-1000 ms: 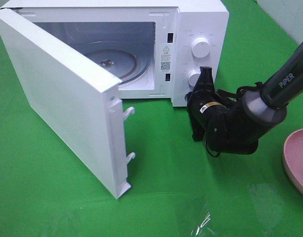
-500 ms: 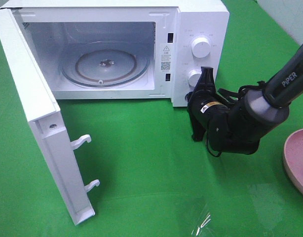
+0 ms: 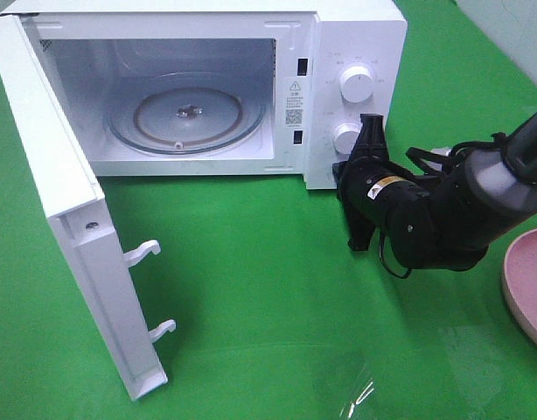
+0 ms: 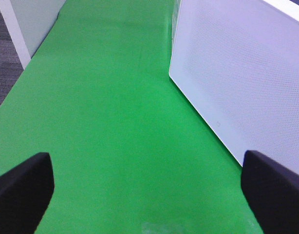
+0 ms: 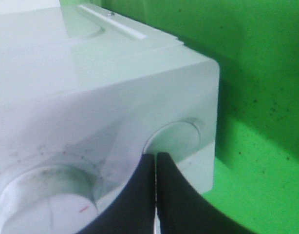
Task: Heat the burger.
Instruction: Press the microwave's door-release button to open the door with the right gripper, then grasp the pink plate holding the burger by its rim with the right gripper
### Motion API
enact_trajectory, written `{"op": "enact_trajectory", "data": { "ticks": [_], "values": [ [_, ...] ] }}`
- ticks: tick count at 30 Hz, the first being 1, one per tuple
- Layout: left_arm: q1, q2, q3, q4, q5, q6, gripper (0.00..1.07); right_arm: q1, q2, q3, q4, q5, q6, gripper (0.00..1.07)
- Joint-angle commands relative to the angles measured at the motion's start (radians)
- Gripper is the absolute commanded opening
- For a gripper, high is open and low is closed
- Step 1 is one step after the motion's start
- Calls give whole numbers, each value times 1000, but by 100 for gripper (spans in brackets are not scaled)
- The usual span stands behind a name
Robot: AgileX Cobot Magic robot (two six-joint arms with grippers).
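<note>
Right claw (image 5: 155, 158): black, jaws pressed together, holding nothing, tips just before the lower round white dial (image 3: 346, 137) of the white box-shaped microwave (image 3: 356, 35). Its white hinged door (image 3: 67, 184) stood wide open, well beyond the claw. Left claw (image 4: 147, 165): jaws spread wide over green cloth (image 4: 105, 122), beside the door. Burger: place could not be told.

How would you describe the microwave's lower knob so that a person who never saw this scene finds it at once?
Find the white microwave on the green cloth, its door wide open. Right of its cavity sit two round white knobs, one above the other. The lower knob is the one beside the shut tips of the right gripper; the upper knob stands clear.
</note>
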Motion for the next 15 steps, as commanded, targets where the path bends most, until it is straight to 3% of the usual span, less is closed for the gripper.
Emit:
{"op": "enact_trajectory", "data": {
  "ticks": [1,15],
  "values": [
    [2,-14,2,-1,0,0,96,-6,-32,16,-40,32,-2,0],
    [2,-14,2,-1,0,0,96,-6,-222,136,-58,237,-216,0]
  ]
}}
